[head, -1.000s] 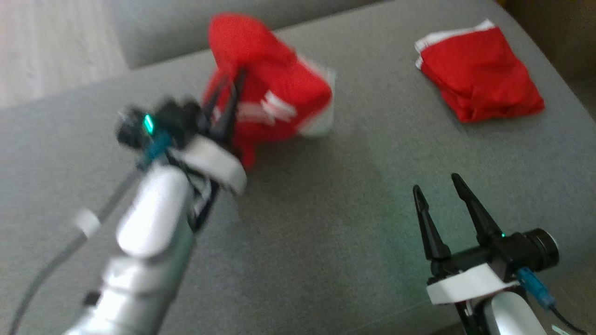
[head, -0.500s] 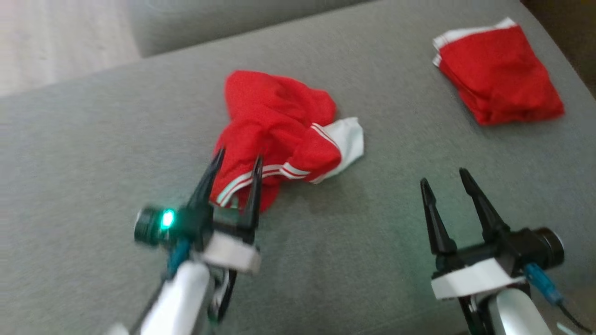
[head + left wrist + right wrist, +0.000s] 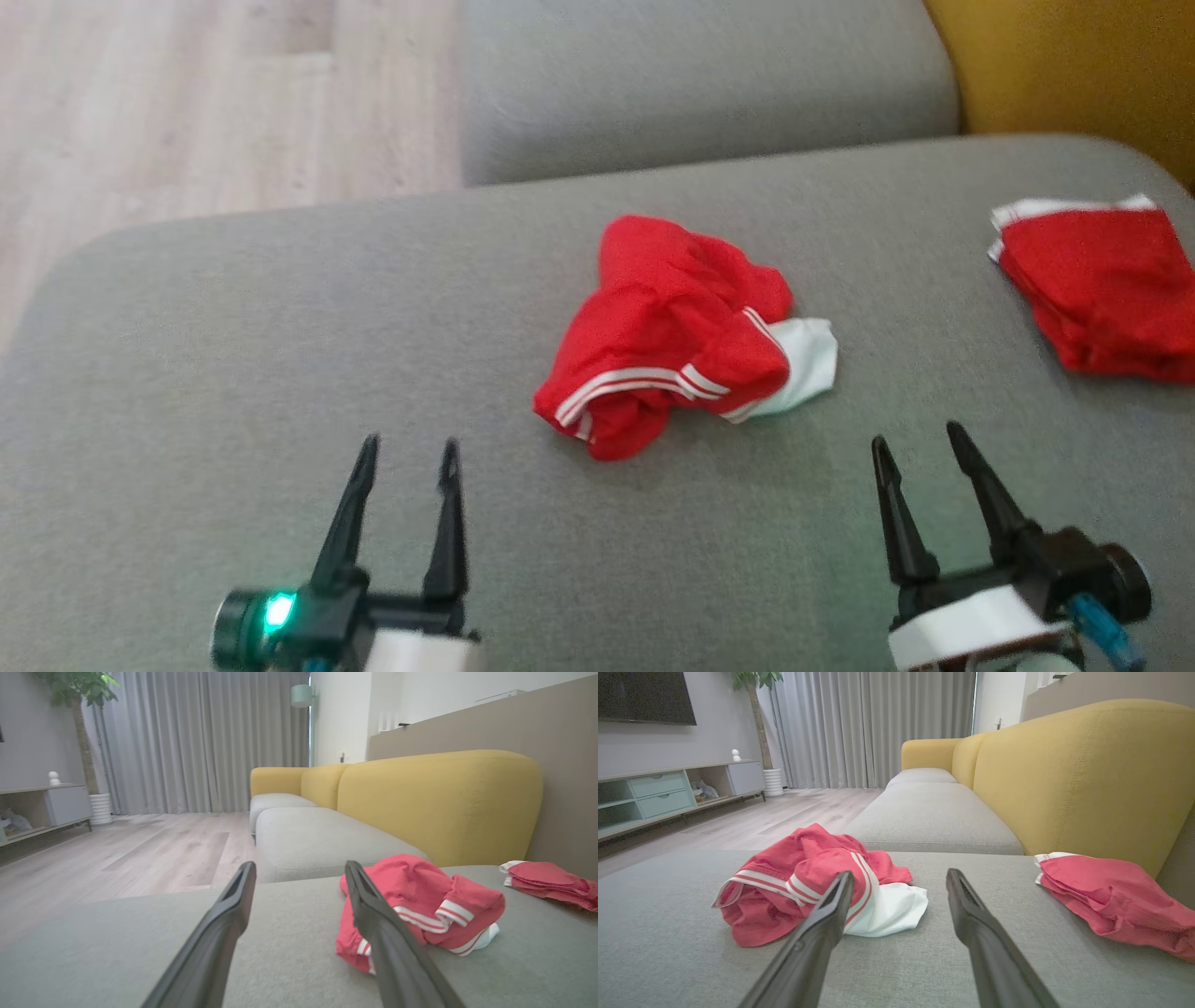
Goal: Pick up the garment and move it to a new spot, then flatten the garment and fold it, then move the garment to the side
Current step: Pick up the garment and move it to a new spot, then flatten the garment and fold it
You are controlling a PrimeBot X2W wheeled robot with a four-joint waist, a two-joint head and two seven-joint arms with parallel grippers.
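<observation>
left gripper (image 3: 411, 441) has released and drawn back; like the right gripper (image 3: 915, 436), its fingers stand wide, empty. crumpled red garment (image 3: 672, 336) lies ahead, between both, on the sofa cushion (image 3: 233, 373): moved; flattening looks next.

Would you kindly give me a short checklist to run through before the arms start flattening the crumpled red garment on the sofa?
1. Left gripper open and empty: ok.
2. Right gripper open and empty: ok.
3. Crumpled garment resting on the seat cushion, apart from both grippers: ok.
4. Garment lying flat: not ok, it is bunched, with a white part poking out on its right.
5. Folded garment apart from the crumpled one: ok.
6. Which edges are the corners to pull: cannot tell, folds hide them.
</observation>
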